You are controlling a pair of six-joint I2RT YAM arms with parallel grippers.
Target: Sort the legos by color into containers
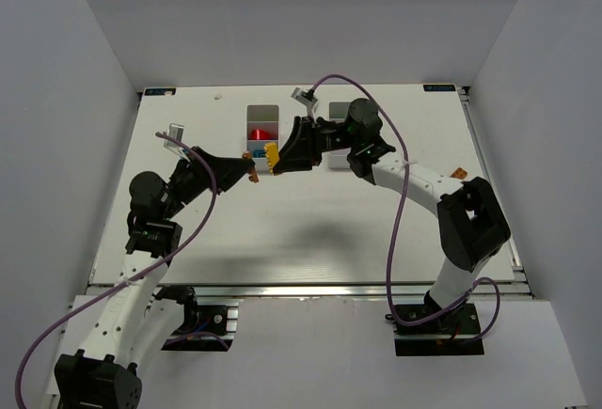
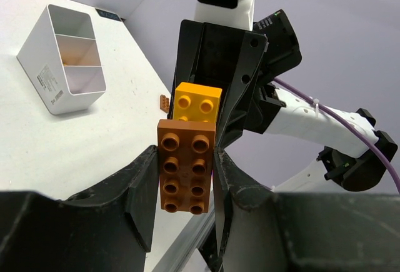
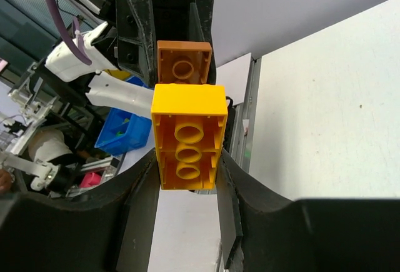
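My left gripper (image 1: 249,174) (image 2: 185,153) is shut on an orange lego (image 2: 184,166) (image 1: 253,177), studs facing its camera, held above the table. My right gripper (image 1: 275,158) (image 3: 186,159) is shut on a yellow lego (image 3: 187,122) (image 1: 271,157), seen from its hollow underside. The two bricks are apart, with a small gap between them. Just behind them stands one white container (image 1: 264,111) with a red lego (image 1: 261,133) and a blue one (image 1: 256,153) inside. The other container (image 1: 339,108) (image 2: 47,75) is partly hidden by the right arm.
A small orange lego (image 1: 459,174) (image 2: 164,103) lies on the table at the right, beside the right arm's elbow. Purple cables (image 1: 400,193) loop off both arms. Beyond the table's metal edge rail (image 3: 247,128), a blue box (image 3: 119,128) sits off the table.
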